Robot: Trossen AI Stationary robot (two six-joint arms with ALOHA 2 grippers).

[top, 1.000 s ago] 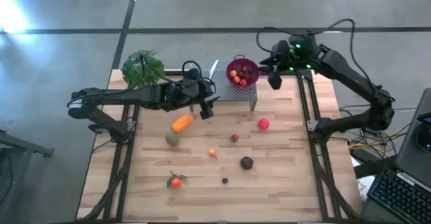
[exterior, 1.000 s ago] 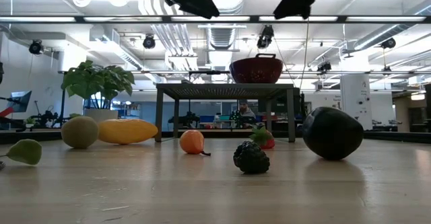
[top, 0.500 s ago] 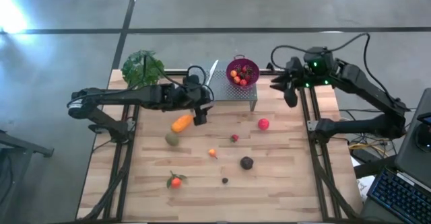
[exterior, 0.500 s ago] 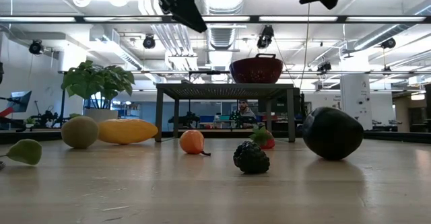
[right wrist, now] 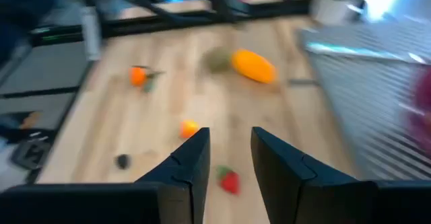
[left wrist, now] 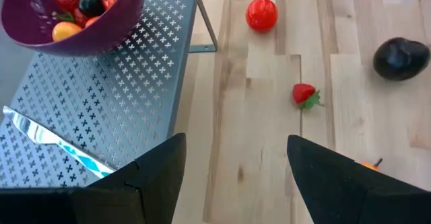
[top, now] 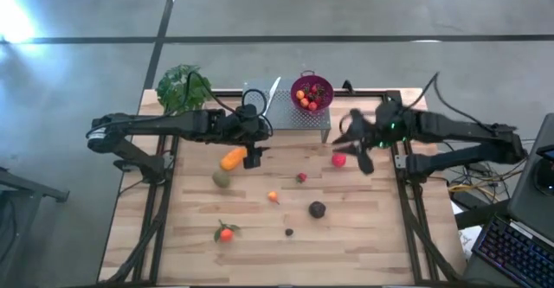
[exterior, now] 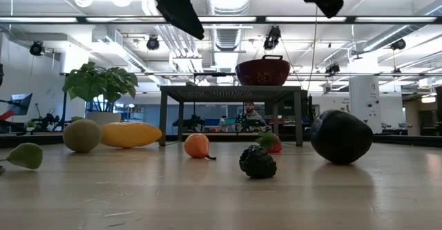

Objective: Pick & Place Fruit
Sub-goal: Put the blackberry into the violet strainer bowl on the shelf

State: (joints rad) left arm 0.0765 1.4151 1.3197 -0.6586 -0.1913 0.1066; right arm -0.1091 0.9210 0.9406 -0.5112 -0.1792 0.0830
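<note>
I am between picks: some fruit already sits in the purple colander (top: 311, 92) on the metal rack (left wrist: 101, 116), the rest lies scattered on the bench (top: 260, 227). My right gripper (top: 355, 145) hangs above the red ball (top: 338, 159), jaws a narrow gap apart and empty. My left gripper (top: 253, 152) hovers beside the long orange fruit (top: 233, 158), jaws wide apart, empty. Next, as I judge it, the right must pass the ball by and go to the dark fruit nearer the front.

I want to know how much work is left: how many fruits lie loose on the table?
8: orange one, green, stemmed orange, small orange, strawberry, red ball, dark ball, tiny dark piece.
</note>
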